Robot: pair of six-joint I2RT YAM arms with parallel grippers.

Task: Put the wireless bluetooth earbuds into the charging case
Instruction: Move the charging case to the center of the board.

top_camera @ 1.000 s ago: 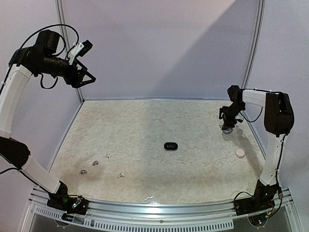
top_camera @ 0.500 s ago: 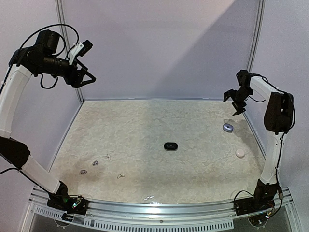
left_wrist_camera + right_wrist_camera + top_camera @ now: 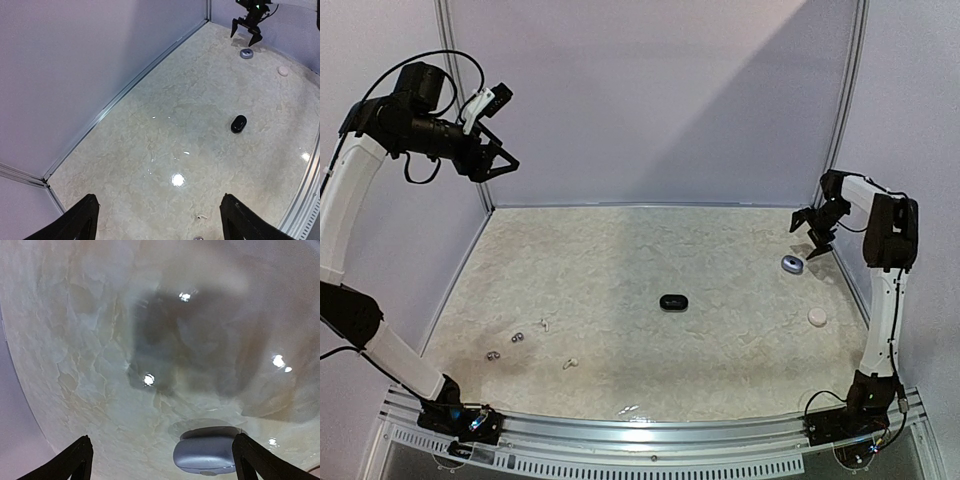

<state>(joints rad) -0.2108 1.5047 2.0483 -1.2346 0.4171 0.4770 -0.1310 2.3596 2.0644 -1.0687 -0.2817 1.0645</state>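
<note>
My right claw (image 3: 816, 232) hangs spread just above the silvery-grey charging case (image 3: 792, 264), well right of the black charging case (image 3: 673, 302) (mid-table). My left claw (image 3: 498, 130) is spread too, high and far left of it. The earbuds (image 3: 518, 338) lie scattered on the table (image 3: 620, 250), left of it and nearer me.

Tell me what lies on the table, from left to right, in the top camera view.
loose earbuds → black case → grey-blue case → white case
</note>
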